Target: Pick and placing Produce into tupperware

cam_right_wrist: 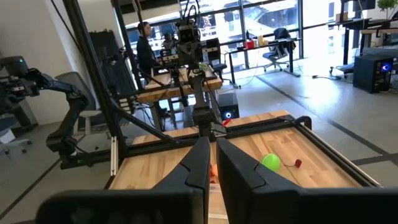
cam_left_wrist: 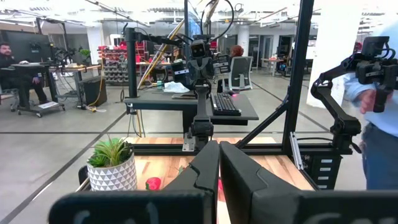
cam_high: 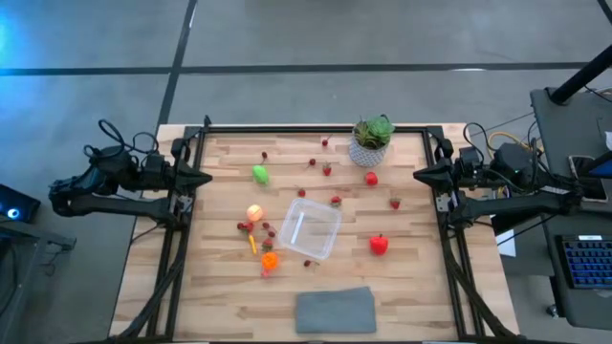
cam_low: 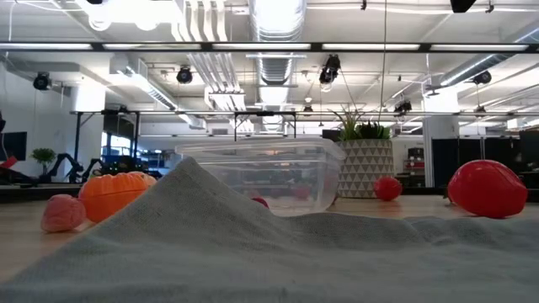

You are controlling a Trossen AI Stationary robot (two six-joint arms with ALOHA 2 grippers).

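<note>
The clear tupperware stands mid-table on its base, also in the low view. Produce lies scattered round it on the wood: a green piece, a peach-yellow one, an orange one, a red pepper, red pieces and small dark berries. My left gripper is shut and level at the table's left edge, holding nothing. My right gripper is shut and level at the right edge, also holding nothing. Both are far from the tub.
A leafy plant in a white patterned pot stands at the far edge. A grey cloth lies near the front edge, bunched up before the low camera. A black frame borders the table. A person stands beyond the right side.
</note>
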